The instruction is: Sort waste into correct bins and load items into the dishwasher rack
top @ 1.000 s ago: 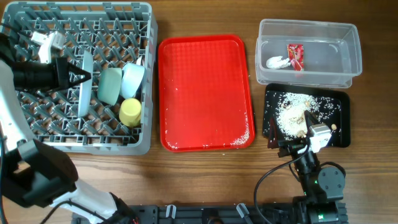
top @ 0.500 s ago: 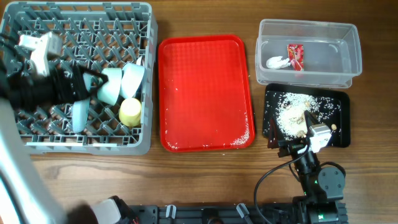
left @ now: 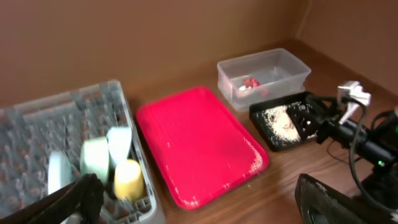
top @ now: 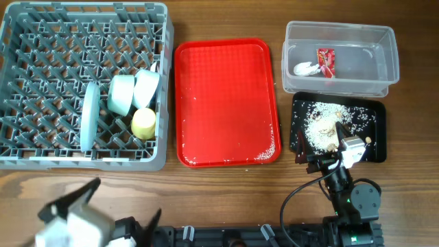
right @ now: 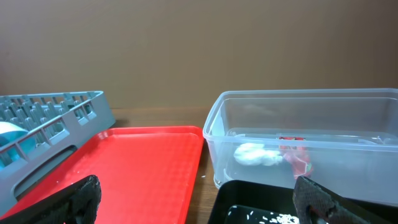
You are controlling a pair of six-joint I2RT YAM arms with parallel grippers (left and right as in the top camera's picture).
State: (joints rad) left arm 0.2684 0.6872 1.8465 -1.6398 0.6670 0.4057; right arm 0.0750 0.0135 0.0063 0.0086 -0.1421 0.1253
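The grey dishwasher rack holds a pale blue plate on edge, a mint bowl, a pale blue bowl and a yellow cup. The clear tub contains the red wrapper and white napkin. Rice scraps lie in the black tray. My left gripper is blurred at the table's front left, open and empty, its fingers far apart. My right gripper stands open and empty over the black tray's near edge, facing the tub.
A large red tray lies between rack and bins, with a few rice grains along its near right rim. The right arm's base and cable sit at the front right. Bare wood runs along the front edge.
The left arm has pulled back from over the rack to the table's front edge. It let go of the plate, which now stands in the rack. The right arm has not moved.
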